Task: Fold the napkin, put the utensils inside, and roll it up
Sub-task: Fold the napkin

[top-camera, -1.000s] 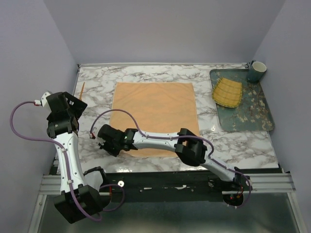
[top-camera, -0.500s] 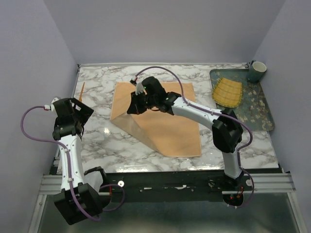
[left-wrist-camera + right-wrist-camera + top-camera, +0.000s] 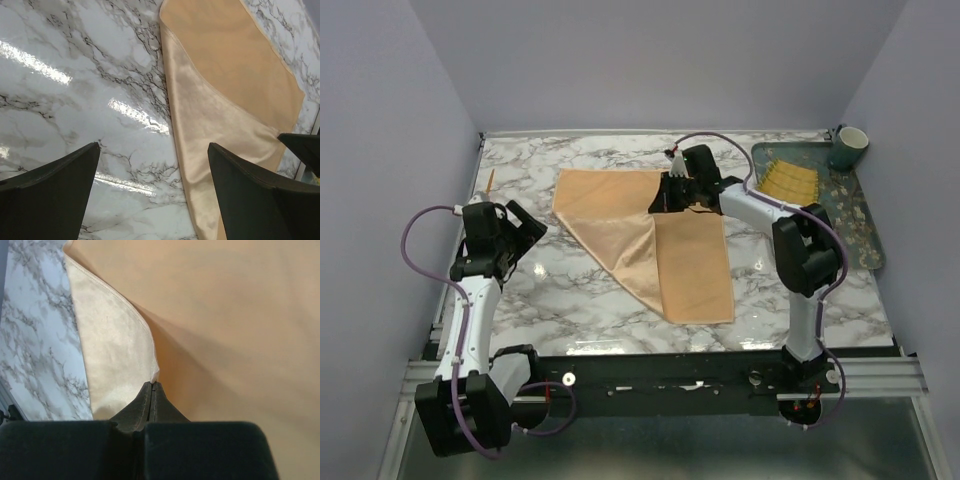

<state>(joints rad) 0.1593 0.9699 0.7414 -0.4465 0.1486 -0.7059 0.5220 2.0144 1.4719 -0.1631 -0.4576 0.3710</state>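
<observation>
My table [image 3: 570, 300] is marble, and the napkin [image 3: 690, 260] lies in its middle, toward the far side. One corner is lifted and brought across, so the paler underside shows as a slanted flap. At the far right there is a tray [image 3: 850, 240] with a yellow cloth [image 3: 788, 182] on it and a cup [image 3: 848, 146] at its far corner.

My right gripper [image 3: 151, 387] is closed on the lifted corner of the napkin and holds it above the far part of the cloth. My left gripper [image 3: 152, 150] stands wide with nothing in it, over bare marble just left of the napkin.

I judge the napkin to be very light, thin and soft, because it sags from the pinch down to the table. The underside has some shine, so it may slide on the marble. The best places to hold it are a corner or the hemmed edge, taking one layer only.

The top view gives the whole shape of the fold and where both arms are, but it hides the pinch itself. The right wrist view shows the hem right between the closed tips. The left wrist view shows the crease line and the sheen up close.

A thin orange stick [image 3: 488, 185] lies at the far left edge. It is perhaps a utensil, but it is too small to tell.
</observation>
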